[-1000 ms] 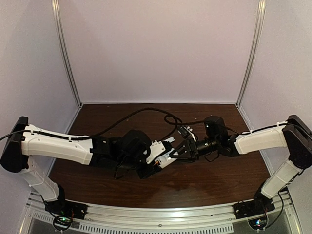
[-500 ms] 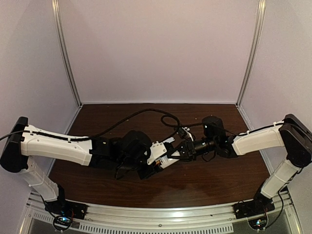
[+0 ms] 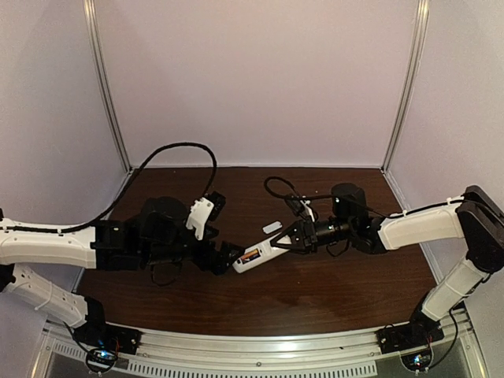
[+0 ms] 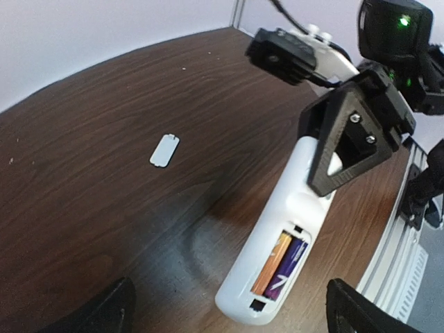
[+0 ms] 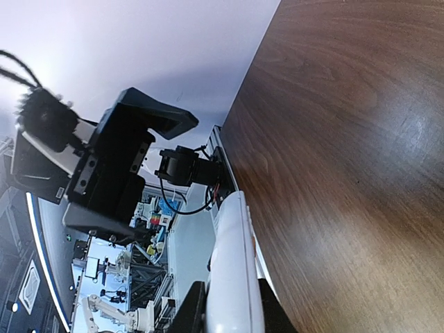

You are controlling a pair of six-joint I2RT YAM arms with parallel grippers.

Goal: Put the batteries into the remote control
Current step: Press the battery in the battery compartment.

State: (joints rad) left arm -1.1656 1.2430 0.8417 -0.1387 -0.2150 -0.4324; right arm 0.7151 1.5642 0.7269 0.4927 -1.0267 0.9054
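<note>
- Remote [image 4: 277,201]: white, held tilted over the table [image 4: 83,208] near mid-workspace, back side up. From its shadow I judge it lifted clear.
- Batteries [image 4: 279,267]: two cells side by side in the open bay [image 4: 297,236], one orange, one purplish. I judge both seated, but the contacts are too small to check.
- Right gripper [image 3: 291,239]: clenched across the remote's upper end, clear of the bay.
- Left gripper [image 3: 227,255]: fingers spread wide, grasping nothing, just off the remote's bay end.
- Cover [image 4: 164,150]: small white piece flat on the table, well apart from the remote.
- Handling: I expect the remote to be light, rigid and slick. I would hold it by its long edges, away from the bay.
</note>
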